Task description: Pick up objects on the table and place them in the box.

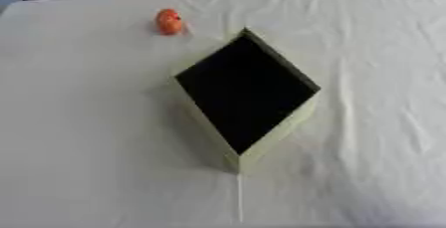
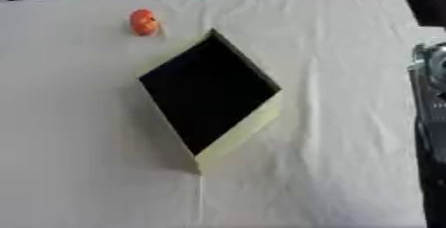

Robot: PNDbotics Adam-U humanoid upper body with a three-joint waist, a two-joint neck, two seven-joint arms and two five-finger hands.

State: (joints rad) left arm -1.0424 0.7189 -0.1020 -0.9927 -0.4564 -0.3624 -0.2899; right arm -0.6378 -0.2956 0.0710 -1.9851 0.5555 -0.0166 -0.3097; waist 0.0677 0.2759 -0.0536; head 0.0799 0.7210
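Small round orange object (image 1: 169, 21) sits far-left of pale-yellow, dark-lined open box (image 1: 270, 137), just apart. Right arm (image 2: 430, 137) at right edge; neither hand visible, state unknowable.

A: Entry for lettering, labels, brands, numbers, signs?

B: None legible. The pale yellow cardboard box with a black inside (image 1: 277, 131) shows plain walls, no print.

A: And beside the box?

B: The small round orange object (image 1: 169, 21) beyond its far-left corner bears no readable mark; the white cloth-covered table (image 1: 87, 122) likewise.
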